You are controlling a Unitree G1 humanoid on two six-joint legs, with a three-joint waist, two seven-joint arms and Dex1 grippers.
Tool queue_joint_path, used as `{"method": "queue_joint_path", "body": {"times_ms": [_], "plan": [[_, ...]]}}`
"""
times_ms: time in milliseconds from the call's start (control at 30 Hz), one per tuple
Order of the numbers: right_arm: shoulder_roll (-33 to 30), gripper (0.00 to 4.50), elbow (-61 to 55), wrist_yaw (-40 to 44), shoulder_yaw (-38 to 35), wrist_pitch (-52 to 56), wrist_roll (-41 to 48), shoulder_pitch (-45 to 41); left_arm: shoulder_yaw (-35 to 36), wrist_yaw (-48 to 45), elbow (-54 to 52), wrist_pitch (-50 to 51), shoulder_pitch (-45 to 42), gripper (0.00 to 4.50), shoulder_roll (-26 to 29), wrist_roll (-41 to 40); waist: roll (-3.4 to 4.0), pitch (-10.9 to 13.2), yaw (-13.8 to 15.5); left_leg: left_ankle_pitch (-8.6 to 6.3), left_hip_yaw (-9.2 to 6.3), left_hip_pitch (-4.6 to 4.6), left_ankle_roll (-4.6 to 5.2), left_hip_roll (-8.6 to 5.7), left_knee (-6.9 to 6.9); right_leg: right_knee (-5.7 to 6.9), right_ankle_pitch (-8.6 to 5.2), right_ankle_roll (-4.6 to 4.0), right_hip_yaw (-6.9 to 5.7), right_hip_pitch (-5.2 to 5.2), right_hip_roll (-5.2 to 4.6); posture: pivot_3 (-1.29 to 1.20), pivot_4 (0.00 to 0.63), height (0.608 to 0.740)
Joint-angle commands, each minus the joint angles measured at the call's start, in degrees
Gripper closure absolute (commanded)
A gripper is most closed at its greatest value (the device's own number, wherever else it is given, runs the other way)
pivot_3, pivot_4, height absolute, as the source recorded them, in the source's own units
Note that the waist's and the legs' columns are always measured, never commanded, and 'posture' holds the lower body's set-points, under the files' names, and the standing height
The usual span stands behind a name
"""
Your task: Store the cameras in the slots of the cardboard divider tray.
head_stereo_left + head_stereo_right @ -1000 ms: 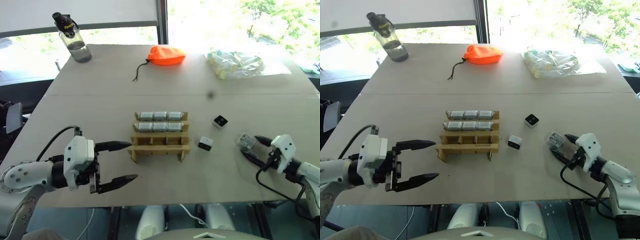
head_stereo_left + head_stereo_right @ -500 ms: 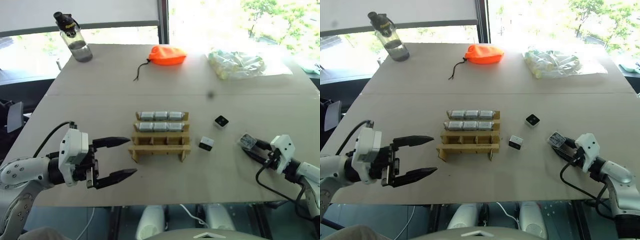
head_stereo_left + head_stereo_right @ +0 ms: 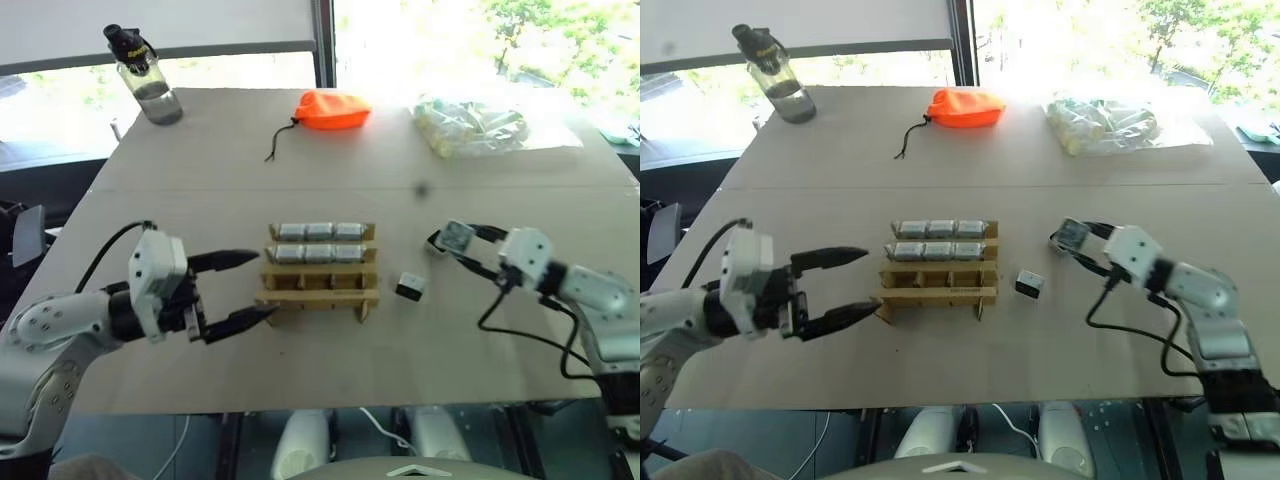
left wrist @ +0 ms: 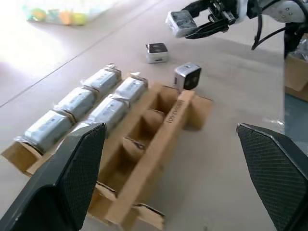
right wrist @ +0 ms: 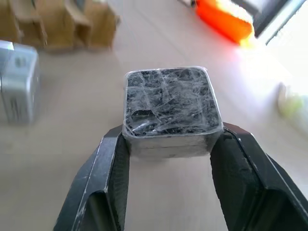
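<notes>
Cameras: 6 in tray (image 3: pixel 320 290), 2 loose, 1 in right jaws.

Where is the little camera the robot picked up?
The camera is pinched in the right hand, lifted above the table, right of the cardboard tray and over another loose camera.
</notes>
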Motion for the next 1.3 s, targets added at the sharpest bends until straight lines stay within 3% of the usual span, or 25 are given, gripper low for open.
{"method": "queue_joint_path", "body": {"times_ms": [33,233,333,600,967,1067,1267,1300], "plan": [[1.13,2.66,0.41,2.32,7.9,-12.67,-6.94,-9.13,-3.83,3.33,3.32,5.22,-8.13,0.0,-0.25,-1.4,-0.08,0.06,-0.06,0.01,-0.03,0.0,-0.02,-0.01,0.0,0.0,0.02,0.02,-0.02,0.0,0.03,0.0,0.15,0.74],[3.43,2.66,9.73,1.22,17.84,-29.29,-17.4,-20.93,-9.05,3.44,8.52,9.58,-17.51,0.0,-0.66,-0.61,-0.21,0.19,0.08,0.05,-0.03,-0.19,-0.11,-0.01,0.01,-0.1,0.04,0.03,-0.07,-0.08,-0.06,0.0,0.15,0.74],[6.34,2.66,13.98,0.07,21.93,-33.15,-21.45,-26.71,-13.86,1.26,11.68,8.75,-22.12,0.0,0.27,3.55,-0.37,0.38,0.01,0.05,-0.01,-0.27,-0.11,-0.05,0.02,-0.14,0.04,0.04,-0.08,-0.13,-0.09,0.0,0.15,0.74],[11.16,2.66,19.82,-6.44,25.28,-34.9,-29.02,-33.86,-19.6,-6.56,16.16,8.84,-26.69,0.0,0.24,5.77,-0.41,0.44,-1.03,0.08,0.03,-0.23,-0.16,-0.07,0.05,0.0,0.04,0.04,-0.11,-0.13,-0.08,0.0,0.15,0.74],[11.67,2.66,18.06,-8.49,26.7,-33.2,-30.07,-33.75,-21.9,-10.05,20.54,14.51,-34.41,0.0,-3.1,4.64,-0.42,0.45,-1.18,0.12,-0.01,-0.23,-0.22,-0.05,0.09,0.06,0.05,0.05,-0.09,-0.13,-0.09,0.0,0.15,0.74],[11.88,2.66,17.63,-9.59,26.58,-33.03,-30.85,-33.83,-22.79,-11.4,20.86,16.03,-35.22,0.8,-3.41,5.0,-0.42,0.45,-1.24,0.12,-0.02,-0.22,-0.22,-0.05,0.08,0.07,0.05,0.04,-0.11,-0.14,-0.08,0.0,0.15,0.74],[11.82,2.66,17.21,-11.1,26.36,-32.82,-31.71,-33.93,-23.41,-12.51,21.6,16.48,-36.07,3.6,-3.52,5.97,-0.42,0.46,-1.24,0.12,-0.03,-0.22,-0.22,-0.04,0.07,0.07,0.05,0.04,-0.11,-0.15,-0.07,0.0,0.15,0.74],[11.79,2.66,17.14,-11.17,26.36,-32.8,-31.74,-33.92,-23.38,-12.48,21.7,16.57,-36.19,3.84,-3.64,5.99,-0.42,0.46,-1.24,0.12,-0.03,-0.23,-0.22,-0.04,0.08,0.07,0.05,0.04,-0.11,-0.14,-0.08,0.0,0.15,0.74]]}}
